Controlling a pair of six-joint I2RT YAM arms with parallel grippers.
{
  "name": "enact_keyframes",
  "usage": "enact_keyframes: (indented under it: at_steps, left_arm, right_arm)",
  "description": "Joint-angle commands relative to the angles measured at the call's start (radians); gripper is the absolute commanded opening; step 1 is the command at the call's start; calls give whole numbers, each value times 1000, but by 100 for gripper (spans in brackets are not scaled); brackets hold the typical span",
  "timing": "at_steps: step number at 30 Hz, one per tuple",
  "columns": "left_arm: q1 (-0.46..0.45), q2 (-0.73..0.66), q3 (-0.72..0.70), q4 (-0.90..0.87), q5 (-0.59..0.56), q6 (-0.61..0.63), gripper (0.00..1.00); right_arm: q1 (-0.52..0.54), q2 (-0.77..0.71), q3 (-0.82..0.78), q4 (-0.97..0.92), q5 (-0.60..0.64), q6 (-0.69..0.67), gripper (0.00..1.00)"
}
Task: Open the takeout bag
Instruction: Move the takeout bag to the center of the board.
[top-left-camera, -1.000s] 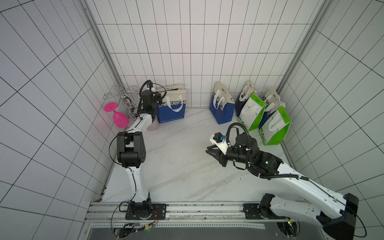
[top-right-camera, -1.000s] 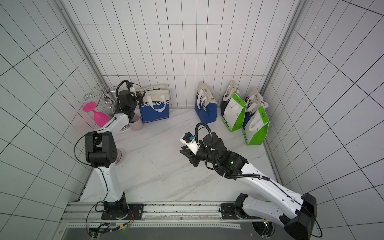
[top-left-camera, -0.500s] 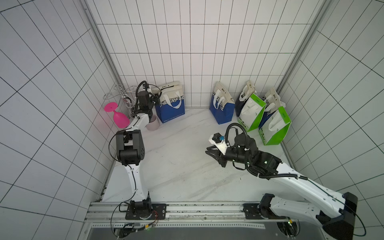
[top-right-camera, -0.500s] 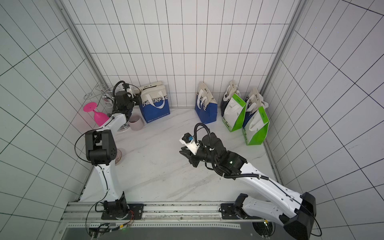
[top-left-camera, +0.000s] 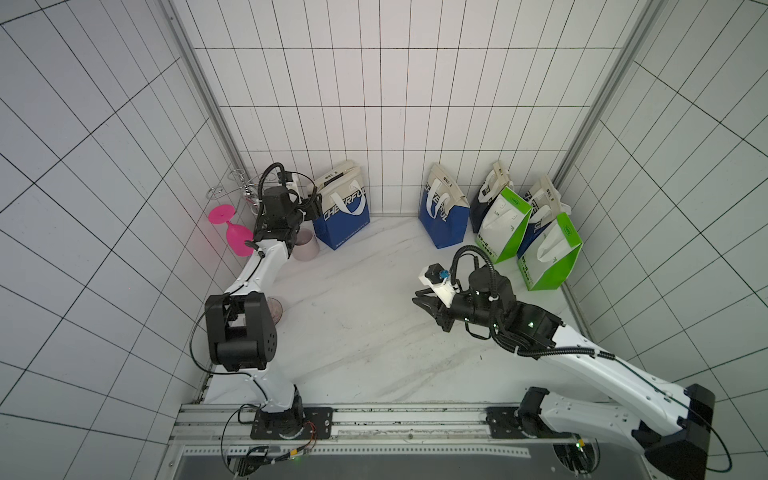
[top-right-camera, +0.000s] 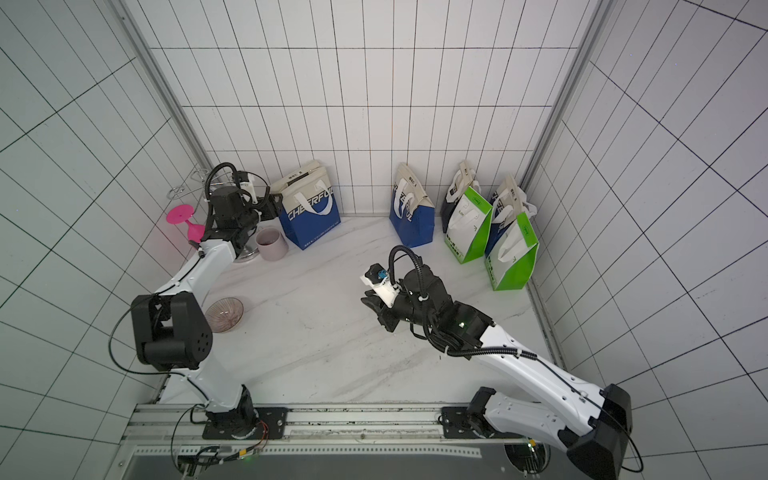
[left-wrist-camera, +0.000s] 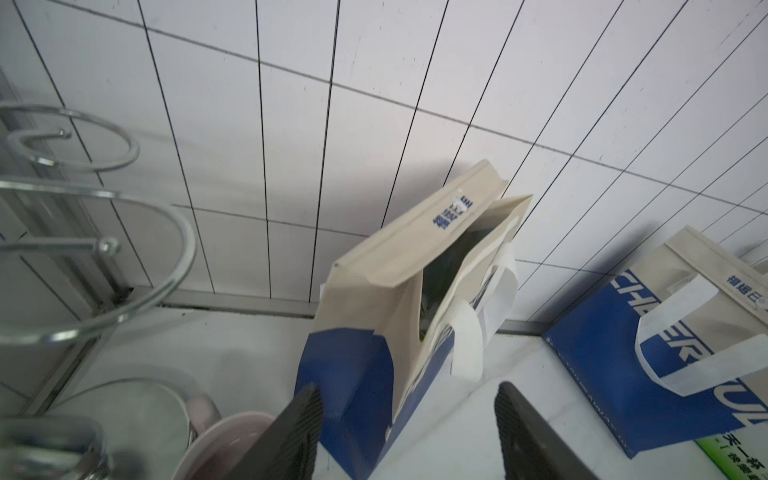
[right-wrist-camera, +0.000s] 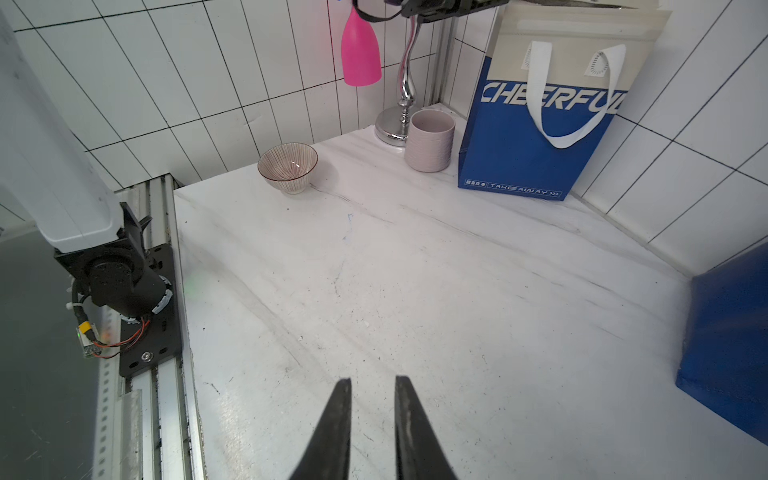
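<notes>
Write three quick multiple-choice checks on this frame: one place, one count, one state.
1. The cup stands:
A) right beside the blue bag near the left arm
B) against the right wall
C) inside the striped bowl

2. How many green-and-white bags are there?
A) one
B) two
C) four

3. The left fingers are:
A) shut on a bag handle
B) shut on the cup
C) open, holding nothing

Answers:
1 A: the right wrist view shows the cup next to that bag's lower corner.
2 B: both top views show two, standing together near the right wall.
3 C: the left wrist view shows them spread apart, with nothing gripped between them.
</notes>
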Motion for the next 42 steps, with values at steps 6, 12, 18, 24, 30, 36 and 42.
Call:
enact_keyframes:
  at_steps: [6,12,18,24,30,36,42]
  left_arm:
    - [0,-388,-259,-248,135,-33,69]
    - [-15,-783,-560,-290,244,-68,69]
    - [-104,-1038,-723,-328,282,-105,69]
    - [-165,-1117,-758,-333,240,-80,69]
    - [-203,-1130,-767,-317,223,-84,69]
    - [-203,-1134,-769,-310,224,-85,69]
    - [-203,-1131,-771,-309,226,-86,69]
  right_arm:
    - [-99,97,141,24,227,60,22]
    - [-330,315,360,22,338,154,28]
    - [-525,587,667,-66,267,213,32]
    - [-646,783,873,-112,122,318,41]
    - [-681,905,1011,-149,36,350,42]
    - [-686,963,1067,-153,-47,386,42]
    - [-682,997,1123,-192,-70,415,42]
